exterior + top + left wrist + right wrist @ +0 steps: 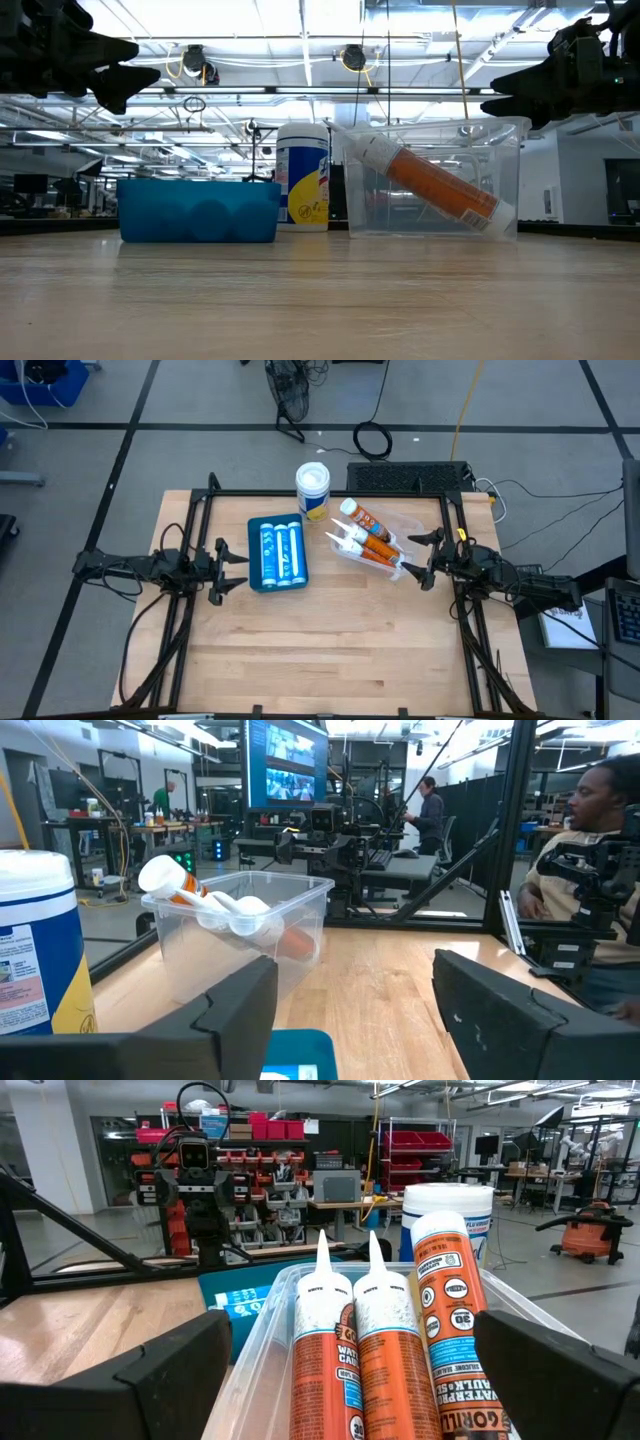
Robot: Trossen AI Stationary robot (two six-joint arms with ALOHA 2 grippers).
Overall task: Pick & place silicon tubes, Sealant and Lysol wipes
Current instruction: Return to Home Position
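- Left gripper (233,568): hangs above the table (330,650) just beside the blue tray (253,560), fingers spread and holding nothing.
- Right gripper (420,556): hangs close to the near corner of the clear bin (412,524), fingers likewise spread wide and empty.
- Orange caulk tubes (375,545): three lie side by side in the clear bin, tilted, their nozzles propped toward one wall.
- Blue-labelled tubes (268,552): three lie flat in the blue tray.
- Lysol wipes (313,488): the canister stands upright on the bare table behind the gap between tray and bin, in neither container, so by judgement its placing is not yet done.
- Hazard, right side: a withdrawal that swings low could clip the bin's rim. The light bin would then slide or tip, and the leaning tubes could roll out.
- Hazard, left side: a sweep toward the canister could topple it, being tall and free-standing, or nudge the tray.
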